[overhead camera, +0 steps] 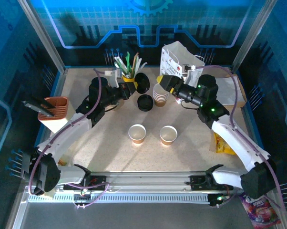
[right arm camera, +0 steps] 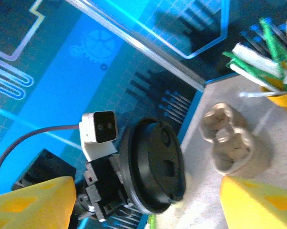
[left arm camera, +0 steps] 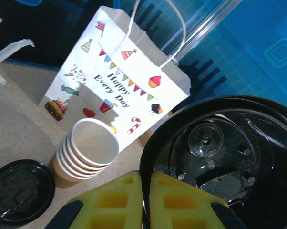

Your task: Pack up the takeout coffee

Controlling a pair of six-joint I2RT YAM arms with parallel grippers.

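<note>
Two small brown paper cups (overhead camera: 137,133) (overhead camera: 168,135) stand open-topped side by side in the middle of the table. My left gripper (overhead camera: 130,89) (left arm camera: 146,202) is shut on the rim of a black lid (overhead camera: 142,82) (left arm camera: 220,152) and holds it on edge above the table. The same lid (right arm camera: 155,167) hangs in front of my right gripper (overhead camera: 163,81) (right arm camera: 143,210), which is open with nothing between its yellow fingers (right arm camera: 258,205). A second black lid (overhead camera: 145,102) (left arm camera: 19,191) lies flat on the table. The white paper bag (overhead camera: 181,59) (left arm camera: 115,86) stands at the back.
A stack of lidless cups (overhead camera: 160,94) (left arm camera: 86,152) stands between the grippers. A yellow cup of utensils (overhead camera: 128,76) (right arm camera: 277,90) and a beige moulded piece (right arm camera: 234,143) sit behind. A brown holder (overhead camera: 55,112) stands at the left, a yellow packet (overhead camera: 222,143) at the right.
</note>
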